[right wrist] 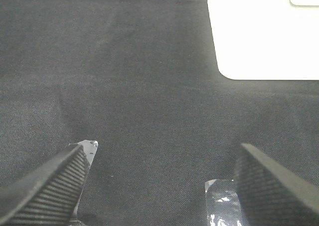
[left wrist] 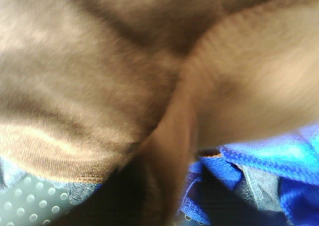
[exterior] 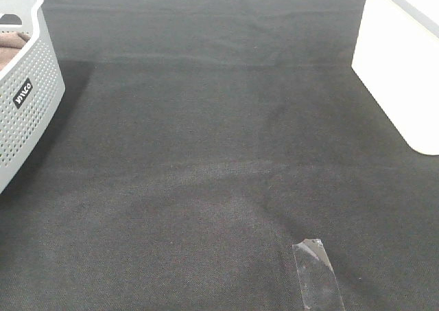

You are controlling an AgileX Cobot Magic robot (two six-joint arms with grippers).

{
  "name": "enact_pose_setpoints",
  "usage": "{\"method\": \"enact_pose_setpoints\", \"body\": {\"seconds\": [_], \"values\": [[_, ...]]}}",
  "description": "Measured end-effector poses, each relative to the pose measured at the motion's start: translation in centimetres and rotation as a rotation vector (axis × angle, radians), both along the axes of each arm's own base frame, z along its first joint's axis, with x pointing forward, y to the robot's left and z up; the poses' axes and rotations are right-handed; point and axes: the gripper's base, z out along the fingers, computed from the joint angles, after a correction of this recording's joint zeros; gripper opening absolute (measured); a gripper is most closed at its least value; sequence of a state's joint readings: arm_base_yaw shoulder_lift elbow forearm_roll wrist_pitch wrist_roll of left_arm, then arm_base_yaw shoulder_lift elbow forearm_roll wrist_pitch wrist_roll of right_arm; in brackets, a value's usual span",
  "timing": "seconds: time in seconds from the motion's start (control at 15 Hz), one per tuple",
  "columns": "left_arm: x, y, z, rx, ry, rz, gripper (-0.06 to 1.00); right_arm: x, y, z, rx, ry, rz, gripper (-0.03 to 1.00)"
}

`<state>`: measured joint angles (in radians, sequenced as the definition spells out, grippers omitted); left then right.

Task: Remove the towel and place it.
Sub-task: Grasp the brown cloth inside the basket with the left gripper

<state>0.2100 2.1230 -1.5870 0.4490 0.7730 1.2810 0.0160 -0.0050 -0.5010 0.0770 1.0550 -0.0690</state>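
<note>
Surface: dark grey cloth-covered counter [exterior: 206, 153]. At its far left edge stands a white perforated basket [exterior: 31, 98], with the brown towel [exterior: 10, 47] bunched inside over some blue cloth [left wrist: 259, 156]. Towel folds fill the left wrist view at close range. The left claw is hidden, so its grip cannot be told. The towel is crumpled and its long axis is unreadable. Right of centre, the right claw [right wrist: 159, 186] hangs over the counter near clear tape [exterior: 317, 273], jaws wide apart and empty. Judgement: the left arm is nearer; the towel lies well to the right claw's left.
</note>
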Motion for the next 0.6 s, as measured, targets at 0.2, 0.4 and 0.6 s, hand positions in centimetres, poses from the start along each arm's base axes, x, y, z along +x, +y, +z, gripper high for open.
{"method": "enact_pose_setpoints", "body": {"seconds": [0.2, 0.4, 0.6], "values": [[0.2, -0.1, 1.0, -0.005, -0.056, 0.015, 0.00, 0.0, 0.0, 0.0, 0.000, 0.000, 0.000, 0.75], [-0.2, -0.2, 1.5, -0.041, -0.078, 0.102, 0.00, 0.0, 0.0, 0.0, 0.000, 0.000, 0.000, 0.75], [-1.0, -0.8, 5.4, -0.138, -0.210, 0.237, 0.00, 0.0, 0.0, 0.0, 0.000, 0.000, 0.000, 0.75]]}}
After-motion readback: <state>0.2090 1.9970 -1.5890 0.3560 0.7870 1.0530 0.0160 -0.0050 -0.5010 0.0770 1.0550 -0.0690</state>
